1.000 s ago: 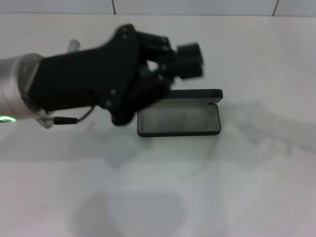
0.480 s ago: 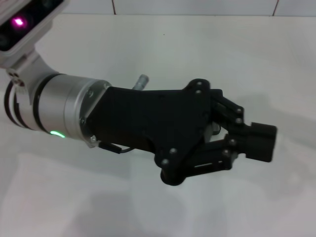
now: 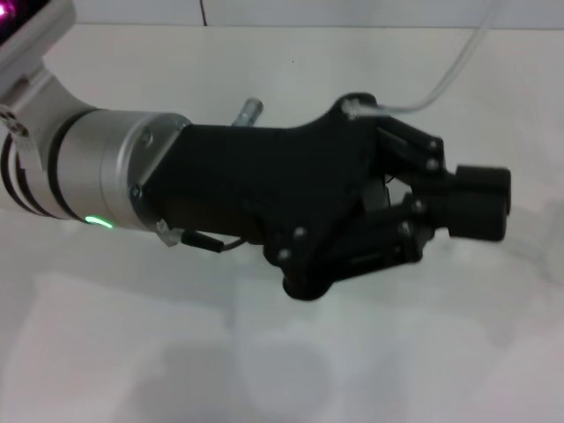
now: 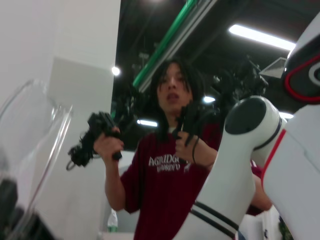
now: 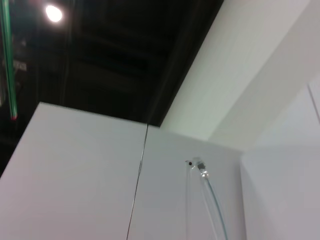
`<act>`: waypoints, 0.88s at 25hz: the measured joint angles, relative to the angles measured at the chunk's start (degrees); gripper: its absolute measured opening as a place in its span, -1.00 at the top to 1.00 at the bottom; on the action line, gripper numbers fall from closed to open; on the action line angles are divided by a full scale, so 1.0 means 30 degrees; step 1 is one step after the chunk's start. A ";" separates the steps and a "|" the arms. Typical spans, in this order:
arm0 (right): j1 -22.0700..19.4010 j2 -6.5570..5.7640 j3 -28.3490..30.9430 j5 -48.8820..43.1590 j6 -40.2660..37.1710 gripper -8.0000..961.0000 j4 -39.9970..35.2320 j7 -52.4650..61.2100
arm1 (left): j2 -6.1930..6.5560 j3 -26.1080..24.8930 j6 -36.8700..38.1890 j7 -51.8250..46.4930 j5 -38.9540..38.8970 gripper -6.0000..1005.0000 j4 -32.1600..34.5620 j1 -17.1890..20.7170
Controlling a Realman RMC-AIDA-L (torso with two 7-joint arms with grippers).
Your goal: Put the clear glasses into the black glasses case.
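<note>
- The clear glasses (image 3: 401, 108) are up off the table (image 3: 352, 370), at the left gripper (image 3: 480, 203), right of centre in the scene.
- In the head view only one clear temple arm shows. It rises from in front of the gripper's black body and curves away to the top edge, where the frame cuts it off.
- In the left wrist view the curved clear lens (image 4: 35, 145) stands close to the camera, beside blurred dark finger shapes at the frame's edge.
- The left gripper's two black pads (image 3: 483, 181) are drawn together into one block. With the lens right at the fingers, it is clamped on the glasses, though the contact point itself is hidden.
- The right wrist view looks upward and catches one clear temple arm with a small hinge piece (image 5: 201, 170) against white wall and dark ceiling.
- The left arm reaches across from the left, covering much of the table's middle. It carries a silver wrist section with one green light (image 3: 99, 220) and one thin cable (image 3: 211, 242).
- The right gripper itself is out of view.
- Past the lens, the left wrist view shows one person (image 4: 170, 170) in a dark red shirt holding two black handheld controllers (image 4: 97, 135), and a white robot arm segment (image 4: 235, 165).
</note>
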 joint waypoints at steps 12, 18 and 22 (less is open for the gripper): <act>0.0074 -0.0033 -0.2764 -0.0048 0.1953 0.87 -0.0141 -0.1055 | -0.0035 -0.1515 -0.0180 0.0609 -0.1402 0.85 -0.2136 -0.0125; 0.0201 -0.0006 -0.3362 -0.0292 0.2607 0.87 -0.0140 -0.1065 | -0.0027 -0.2407 -0.0325 0.1112 -0.1513 0.85 -0.3233 -0.0189; 0.0242 0.0012 -0.3714 -0.0300 0.2700 0.87 -0.0140 -0.1067 | -0.0049 -0.2418 -0.0801 0.1196 -0.1512 0.85 -0.3273 -0.0010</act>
